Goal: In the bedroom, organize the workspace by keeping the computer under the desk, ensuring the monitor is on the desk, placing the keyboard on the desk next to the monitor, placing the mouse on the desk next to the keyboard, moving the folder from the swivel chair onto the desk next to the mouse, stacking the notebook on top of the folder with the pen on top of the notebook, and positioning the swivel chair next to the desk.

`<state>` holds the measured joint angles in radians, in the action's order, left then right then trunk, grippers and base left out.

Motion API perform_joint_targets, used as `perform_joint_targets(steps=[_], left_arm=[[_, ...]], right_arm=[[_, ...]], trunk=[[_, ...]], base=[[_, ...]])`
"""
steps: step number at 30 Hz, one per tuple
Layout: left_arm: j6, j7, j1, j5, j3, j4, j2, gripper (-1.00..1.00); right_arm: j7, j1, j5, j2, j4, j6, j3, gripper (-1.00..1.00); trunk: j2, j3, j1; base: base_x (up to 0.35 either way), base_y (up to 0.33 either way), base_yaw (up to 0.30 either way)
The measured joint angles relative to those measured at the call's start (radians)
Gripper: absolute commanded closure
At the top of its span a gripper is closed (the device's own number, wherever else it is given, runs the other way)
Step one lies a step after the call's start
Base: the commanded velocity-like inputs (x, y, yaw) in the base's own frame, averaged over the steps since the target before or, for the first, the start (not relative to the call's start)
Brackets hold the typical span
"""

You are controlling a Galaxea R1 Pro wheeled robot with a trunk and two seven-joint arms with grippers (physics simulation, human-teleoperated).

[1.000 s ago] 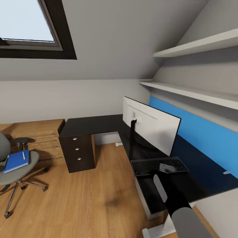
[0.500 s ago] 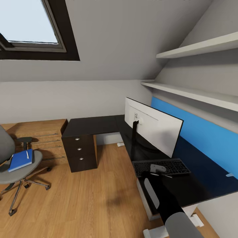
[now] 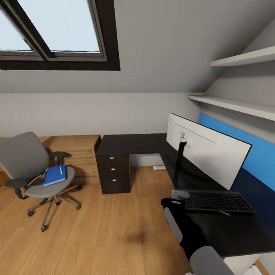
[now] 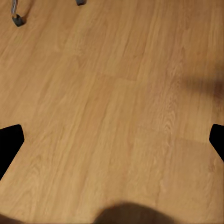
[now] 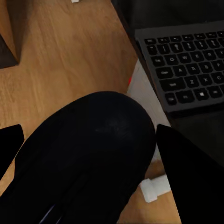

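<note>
My right gripper [image 3: 172, 199] hangs just off the desk's [image 3: 130, 143] front edge, beside the left end of the keyboard [image 3: 216, 201], shut on the black mouse [image 5: 93, 140]. The keyboard lies in front of the wide monitor [image 3: 209, 155], which stands on the desk. At the left is the swivel chair [image 3: 23, 156], with the blue folder [image 3: 54, 176] on its seat and the white pen [image 3: 60, 169] on the folder. My left gripper [image 4: 112, 142] is open over bare floor. The notebook is out of view. A pale shape [image 5: 140, 88] below the desk edge may be the computer.
A light wooden dresser [image 3: 74, 149] stands against the wall behind the chair. The dark drawer unit [image 3: 114, 173] closes the desk's far-left end. Wall shelves [image 3: 244, 58] hang above the desk. A chair caster [image 4: 17, 19] sits near my left gripper. Wood floor [image 3: 99, 229] stretches between chair and desk.
The camera has turned left, so chair and skylight show more fully. My right gripper has drawn back from above the keyboard to beside its left end.
</note>
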<state>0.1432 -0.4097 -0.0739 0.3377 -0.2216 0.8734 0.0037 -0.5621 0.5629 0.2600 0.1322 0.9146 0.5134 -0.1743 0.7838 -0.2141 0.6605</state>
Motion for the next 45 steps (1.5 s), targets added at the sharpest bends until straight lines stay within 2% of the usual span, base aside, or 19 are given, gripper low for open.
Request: perform_joint_targets(steps=[5, 7, 10, 22, 28, 45], left_arm=[[0.000, 0.000, 0.000, 0.000, 0.000, -0.001, 0.000, -1.00], [0.000, 0.000, 0.000, 0.000, 0.000, -0.005, 0.000, -1.00], [0.000, 0.000, 0.000, -0.002, -0.002, -0.029, 0.000, -1.00], [0.000, 0.000, 0.000, -0.003, -0.008, -0.037, 0.000, -1.00], [0.000, 0.000, 0.000, -0.003, -0.008, -0.038, 0.002, -1.00], [0.000, 0.000, 0.000, -0.003, -0.008, -0.038, 0.000, -1.00]], right_arm=[[0.001, -0.004, 0.000, 0.000, 0.000, 0.000, -0.011, 1.00], [0.001, -0.005, 0.000, 0.000, 0.000, -0.004, -0.038, 1.00], [0.001, -0.005, 0.001, 0.000, 0.000, -0.006, -0.045, 1.00], [-0.001, -0.005, -0.001, -0.001, 0.001, -0.007, -0.047, 1.00], [-0.002, -0.006, -0.001, -0.001, 0.001, -0.039, -0.048, 1.00], [-0.002, -0.010, -0.001, -0.001, 0.001, -0.048, -0.048, 1.00]], trunk=[[0.000, 0.000, 0.000], [0.000, 0.000, 0.000], [0.000, 0.000, -0.001], [0.000, 0.000, -0.001], [0.000, 0.000, -0.001], [0.000, 0.011, -0.001]], base=[[0.025, 0.301, 0.280], [0.132, 0.226, 0.280], [0.235, 0.076, 0.280], [0.318, 0.002, 0.279], [0.321, 0.000, 0.266], [0.321, 0.000, 0.024]])
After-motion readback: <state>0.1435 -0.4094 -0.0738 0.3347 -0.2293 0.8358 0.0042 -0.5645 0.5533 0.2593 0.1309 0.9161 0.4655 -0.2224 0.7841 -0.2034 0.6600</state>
